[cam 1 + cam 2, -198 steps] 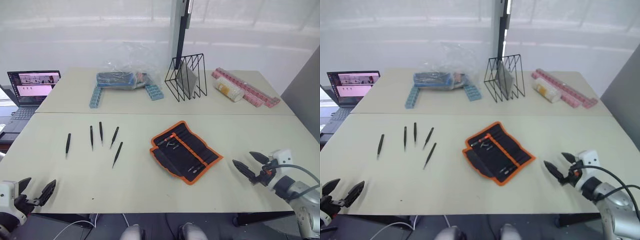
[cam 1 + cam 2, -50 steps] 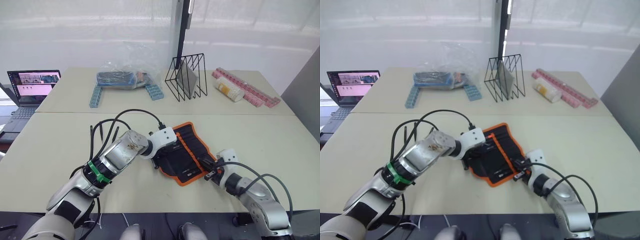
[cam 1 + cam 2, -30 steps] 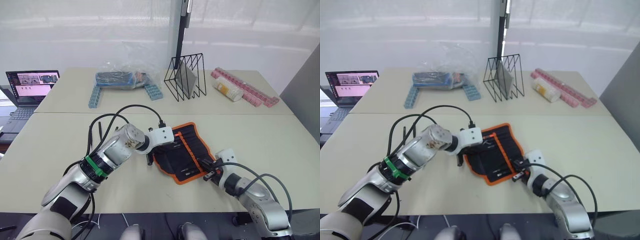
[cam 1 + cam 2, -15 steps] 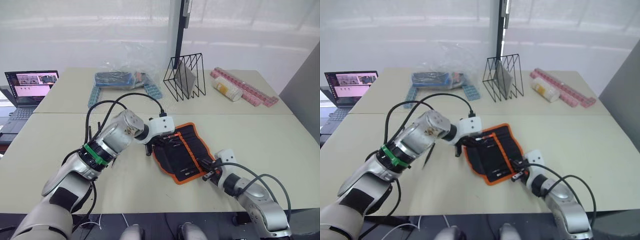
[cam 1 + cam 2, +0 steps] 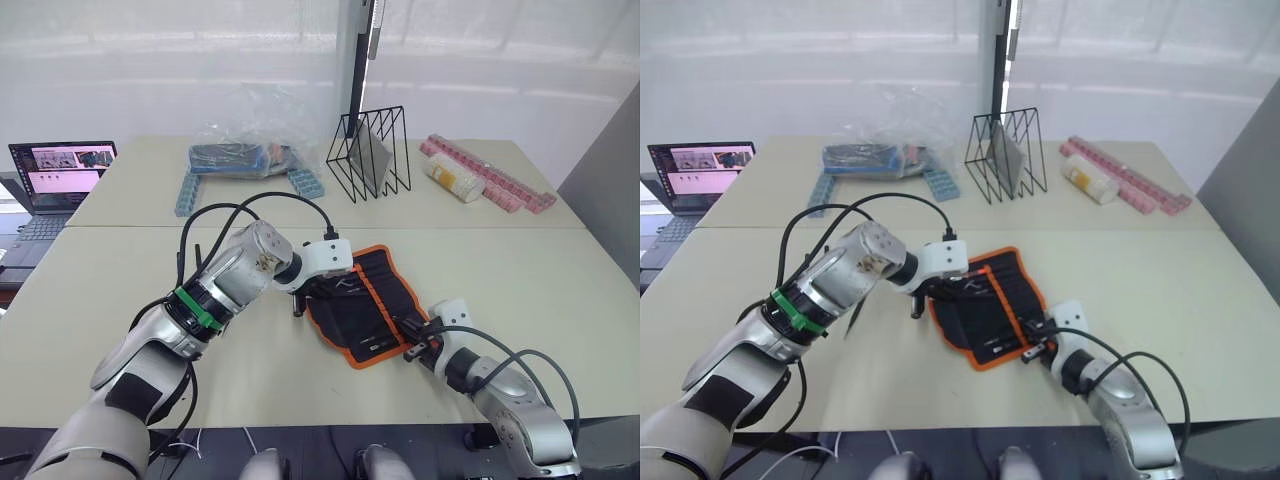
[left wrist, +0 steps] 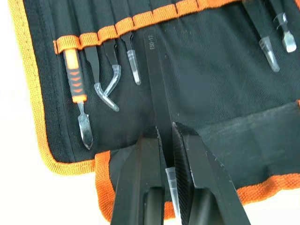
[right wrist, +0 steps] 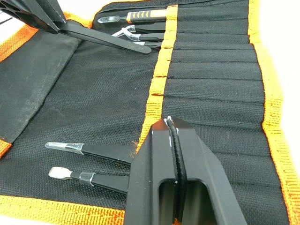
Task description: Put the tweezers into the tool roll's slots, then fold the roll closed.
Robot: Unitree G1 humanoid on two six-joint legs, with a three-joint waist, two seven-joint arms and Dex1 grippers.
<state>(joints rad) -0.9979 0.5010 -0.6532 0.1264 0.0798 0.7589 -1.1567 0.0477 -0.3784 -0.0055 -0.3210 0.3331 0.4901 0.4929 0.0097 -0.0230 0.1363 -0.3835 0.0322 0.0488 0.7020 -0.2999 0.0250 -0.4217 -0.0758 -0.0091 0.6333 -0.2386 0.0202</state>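
Black fabric tool roll [image 5: 365, 305] lying open on worktop [image 5: 520, 270], orange trim, between both arms. Left tool [image 6: 165, 140] clamped on 1 tweezers [image 6: 157, 89], long axis running from the tool straight toward the orange slot band [image 6: 154, 14], back end at a slot mouth next to 4 tools already seated there. Coming move judged as a push along that same axis, into the slot. Right tool [image 7: 172, 140] pinched together on the roll's near edge, apparently holding fabric down; fingers [image 7: 197, 159] meet with no gap. Left arm nearer to the loose tweezers. 2 more capped tools [image 7: 93, 164] tucked at the near row. Loose tweezers on worktop mostly hidden behind left arm; count cannot be told.
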